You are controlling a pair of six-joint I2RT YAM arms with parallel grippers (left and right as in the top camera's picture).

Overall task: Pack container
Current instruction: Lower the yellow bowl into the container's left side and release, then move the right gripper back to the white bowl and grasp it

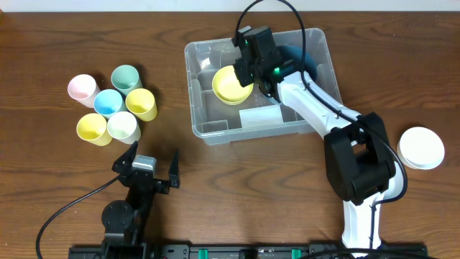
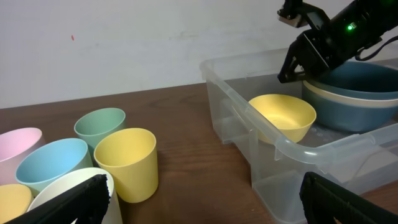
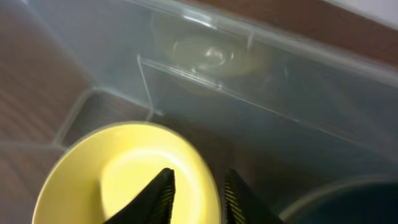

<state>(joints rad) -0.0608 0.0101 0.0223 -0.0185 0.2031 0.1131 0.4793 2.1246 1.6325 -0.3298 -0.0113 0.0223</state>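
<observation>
The clear plastic container (image 1: 215,134) stands at the table's middle back. My right gripper (image 1: 248,72) is inside it, opening around the rim of a yellow bowl (image 1: 228,86), one finger inside the bowl and one outside. The right wrist view shows the jaws (image 3: 196,193) straddling the yellow bowl's rim (image 3: 93,180), with the container wall (image 3: 249,81) behind. Stacked dark blue bowls (image 1: 298,56) sit in the container's right part. My left gripper (image 1: 147,173) is open and empty, raised near the front edge. It faces the container (image 2: 249,112) and the yellow bowl (image 2: 283,115).
Several plastic cups stand left of the container: pink (image 1: 81,88), green (image 1: 126,78), blue (image 1: 108,103), yellow (image 1: 141,104), yellow (image 1: 93,129), white (image 1: 122,127). A white bowl (image 1: 420,147) sits at the far right. The cups are close before my left gripper (image 2: 202,194).
</observation>
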